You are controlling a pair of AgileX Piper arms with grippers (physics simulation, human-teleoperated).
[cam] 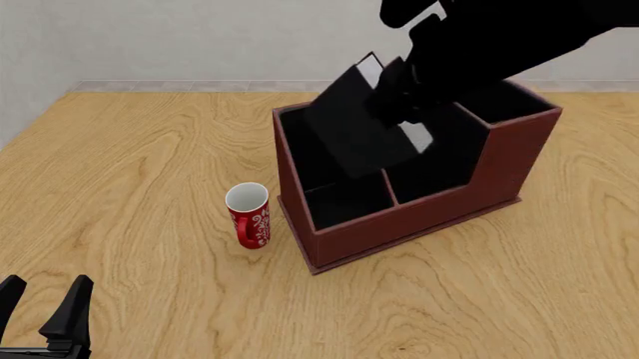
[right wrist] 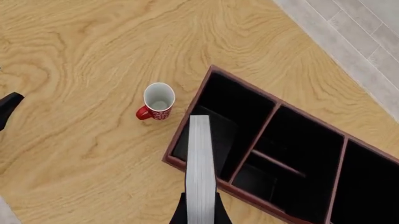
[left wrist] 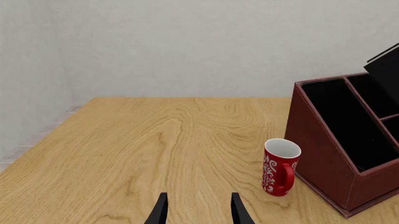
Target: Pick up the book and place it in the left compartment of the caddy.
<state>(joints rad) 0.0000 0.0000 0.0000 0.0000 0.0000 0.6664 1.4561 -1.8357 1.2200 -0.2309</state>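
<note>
R gripper (right wrist: 201, 212) clamps the book (right wrist: 201, 163) edge-down, tilted, above the caddy (cam: 420, 217) w/ its left compartment (right wrist: 215, 128) below for a slot-in drop; L gripper (left wrist: 198, 210) idle, jaws apart.

From my station I logged one red-and-white mug (cam: 248, 215), upright, handle toward the near edge, on a light wood-grain table (cam: 130, 164), with a pale wall (left wrist: 187, 42) and a tiled floor strip (right wrist: 349, 32) beyond.
</note>
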